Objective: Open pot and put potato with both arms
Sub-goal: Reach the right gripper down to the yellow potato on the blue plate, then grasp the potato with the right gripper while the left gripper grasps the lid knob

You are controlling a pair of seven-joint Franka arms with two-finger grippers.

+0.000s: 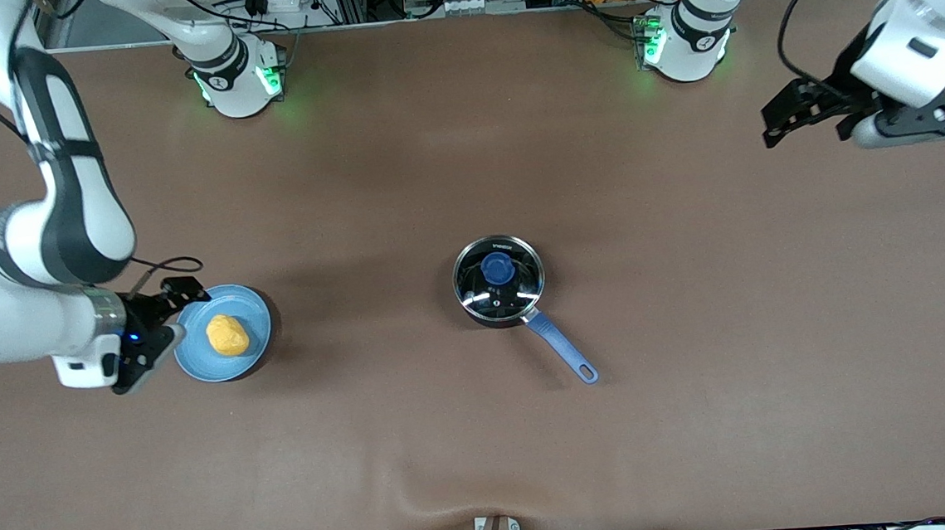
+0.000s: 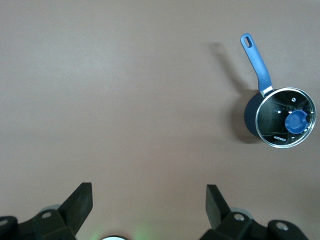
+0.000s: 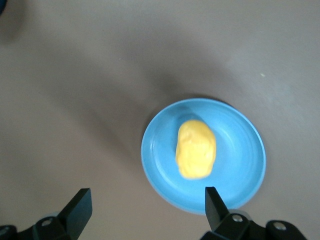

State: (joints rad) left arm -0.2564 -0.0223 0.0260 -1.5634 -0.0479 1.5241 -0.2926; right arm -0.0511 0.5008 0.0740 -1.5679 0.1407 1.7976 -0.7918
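The right gripper (image 1: 162, 324) hangs just beside the plate (image 1: 256, 351), at its rim toward the right arm's end of the table, fingers (image 3: 80, 207) spread wide and empty. The potato (image 1: 227, 335) lies on that plate, its long axis running diagonally toward the front camera and the left arm's end. The right arm is clearly the nearer one to it.

The pot (image 1: 499, 281) sits mid-table, lid (image 1: 524, 286) on, knob (image 1: 497, 268) at its centre, handle (image 1: 561, 348) angled toward the front camera and the left arm's end.

The left gripper (image 1: 803, 113) hovers high over the table near the left arm's end, wide open, holding nothing, well apart from the pot. The lid likely falls to it.
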